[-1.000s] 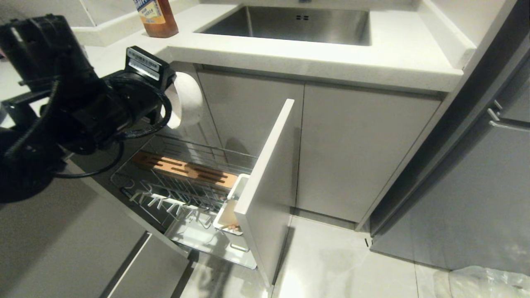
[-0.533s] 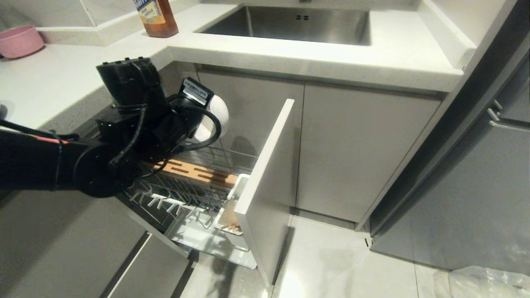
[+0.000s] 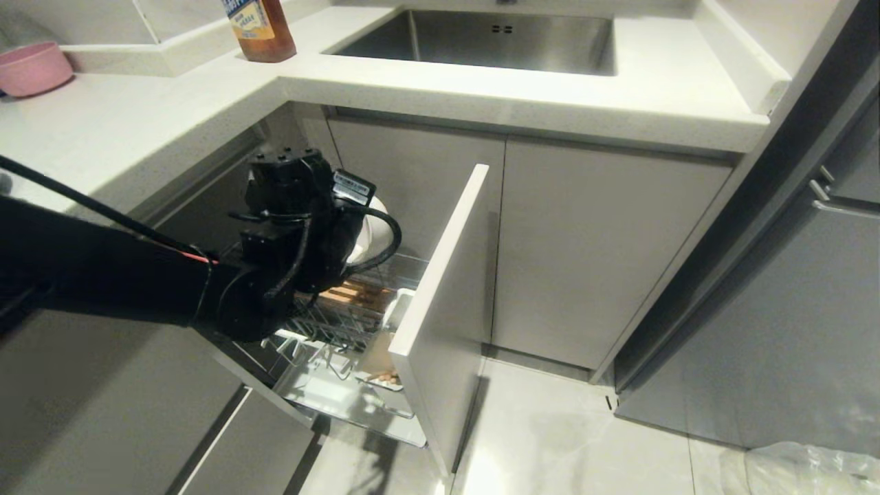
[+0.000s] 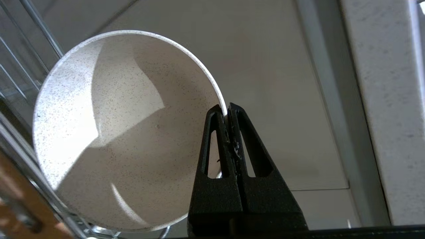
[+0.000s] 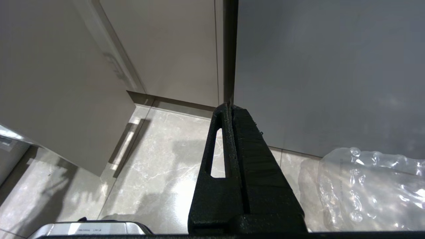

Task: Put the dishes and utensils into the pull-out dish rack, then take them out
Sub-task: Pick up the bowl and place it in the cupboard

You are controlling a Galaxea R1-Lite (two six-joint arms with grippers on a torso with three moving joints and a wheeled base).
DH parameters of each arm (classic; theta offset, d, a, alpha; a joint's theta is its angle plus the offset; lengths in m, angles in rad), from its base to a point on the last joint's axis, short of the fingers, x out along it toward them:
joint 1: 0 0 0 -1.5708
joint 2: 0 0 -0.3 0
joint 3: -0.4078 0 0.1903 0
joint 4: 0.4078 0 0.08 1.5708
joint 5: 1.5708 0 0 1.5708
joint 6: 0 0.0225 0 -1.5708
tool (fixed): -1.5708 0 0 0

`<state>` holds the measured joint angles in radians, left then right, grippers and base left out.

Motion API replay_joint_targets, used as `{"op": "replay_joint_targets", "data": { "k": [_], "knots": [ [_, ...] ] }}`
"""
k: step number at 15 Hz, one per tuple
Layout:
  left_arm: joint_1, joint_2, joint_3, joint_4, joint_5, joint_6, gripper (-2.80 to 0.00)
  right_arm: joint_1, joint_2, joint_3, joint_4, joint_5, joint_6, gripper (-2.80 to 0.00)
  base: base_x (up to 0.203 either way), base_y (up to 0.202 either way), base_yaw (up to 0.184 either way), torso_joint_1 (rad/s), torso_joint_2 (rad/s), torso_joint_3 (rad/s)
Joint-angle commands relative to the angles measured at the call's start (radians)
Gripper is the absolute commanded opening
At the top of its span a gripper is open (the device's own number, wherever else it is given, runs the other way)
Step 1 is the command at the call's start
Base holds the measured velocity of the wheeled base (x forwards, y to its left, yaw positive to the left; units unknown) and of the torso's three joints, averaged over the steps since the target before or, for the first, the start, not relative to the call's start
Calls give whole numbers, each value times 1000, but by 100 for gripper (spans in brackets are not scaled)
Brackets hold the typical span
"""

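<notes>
My left gripper (image 4: 227, 114) is shut on the rim of the cream speckled bowl (image 4: 126, 132), which it holds on edge. In the head view the black left wrist (image 3: 302, 227) hangs over the back of the pull-out dish rack (image 3: 323, 326), and only a sliver of the bowl (image 3: 369, 230) shows behind it. The bowl sits just above the orange-brown wooden strip (image 3: 350, 295) and beside the chrome wires (image 4: 20, 66). Light-wood stick ends (image 3: 385, 377) show in the white utensil cup (image 3: 395, 313). My right gripper (image 5: 230, 106) is shut and empty, parked low over the floor.
The pale grey drawer front (image 3: 447, 289) stands pulled out over the floor. The white countertop (image 3: 522, 103) overhangs the rack, with a sink (image 3: 481, 41), an amber bottle (image 3: 260, 27) and a pink bowl (image 3: 31, 65). A clear plastic bag (image 5: 372, 186) lies on the floor at right.
My left arm has swung down and to the right from counter height, carrying the bowl to just over the rack's wooden strip. The pink bowl on the counter has come into sight.
</notes>
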<state>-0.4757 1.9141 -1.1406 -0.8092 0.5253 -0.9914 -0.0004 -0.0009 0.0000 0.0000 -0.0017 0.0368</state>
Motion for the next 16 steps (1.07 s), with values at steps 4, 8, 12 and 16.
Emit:
{"op": "replay_joint_targets", "data": {
  "k": [4,8,12,16],
  "knots": [
    [16,89,6,-157,-11,-24,-280,0,1,0,0,0,0,-280,0,0,0,0,0,0],
    [42,130,21,-254,-33,-26,-280,0,1,0,0,0,0,-280,0,0,0,0,0,0],
    [45,168,19,-260,-38,-71,-280,0,1,0,0,0,0,-280,0,0,0,0,0,0],
    [45,210,16,-268,-62,-83,-280,0,1,0,0,0,0,-280,0,0,0,0,0,0]
  ]
}}
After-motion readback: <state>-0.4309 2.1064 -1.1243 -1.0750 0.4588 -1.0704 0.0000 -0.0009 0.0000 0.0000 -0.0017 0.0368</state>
